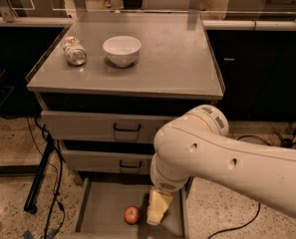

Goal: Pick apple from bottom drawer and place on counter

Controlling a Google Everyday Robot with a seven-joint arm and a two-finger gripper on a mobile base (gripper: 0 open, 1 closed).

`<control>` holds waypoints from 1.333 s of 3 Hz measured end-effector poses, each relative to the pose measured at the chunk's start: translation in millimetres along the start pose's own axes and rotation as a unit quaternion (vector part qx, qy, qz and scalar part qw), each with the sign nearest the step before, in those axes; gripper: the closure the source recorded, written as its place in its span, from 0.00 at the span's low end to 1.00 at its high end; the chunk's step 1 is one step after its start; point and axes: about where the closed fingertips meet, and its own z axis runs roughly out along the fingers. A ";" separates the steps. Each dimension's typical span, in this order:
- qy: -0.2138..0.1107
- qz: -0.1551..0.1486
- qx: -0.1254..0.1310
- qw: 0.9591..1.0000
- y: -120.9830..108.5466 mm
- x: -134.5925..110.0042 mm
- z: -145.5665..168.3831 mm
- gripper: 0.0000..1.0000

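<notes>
We see the apple (132, 214) lying on the floor of the bottom drawer (101, 207), which is pulled out below the cabinet. The drawer's front edge is cut off by the lower border, so we cannot make out its full length.

The gripper (157, 212) hangs down into the drawer just to the right of the apple, very near it. They do not touch. It shows only as a pale yellowish block, with its upper part hidden behind the bulky white arm (222, 158). We cannot tell how far it is open, and nothing shows in its hold.

The arm also covers the right part of the two upper drawers, so we see only their black handles (126, 128) and left halves.

On the counter (182, 59) a white bowl (121, 50) stands upright near the left rear. A can (74, 51) lies on its side just left of it, its label too small for us to read.
</notes>
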 end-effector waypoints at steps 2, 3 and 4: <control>-0.016 0.007 -0.014 1.000 -2.8 -1.3 39.6 0.00; -0.036 0.019 -0.030 0.999 -19.4 -2.8 111.5 0.00; -0.036 0.019 -0.030 0.999 -19.4 -2.8 111.5 0.00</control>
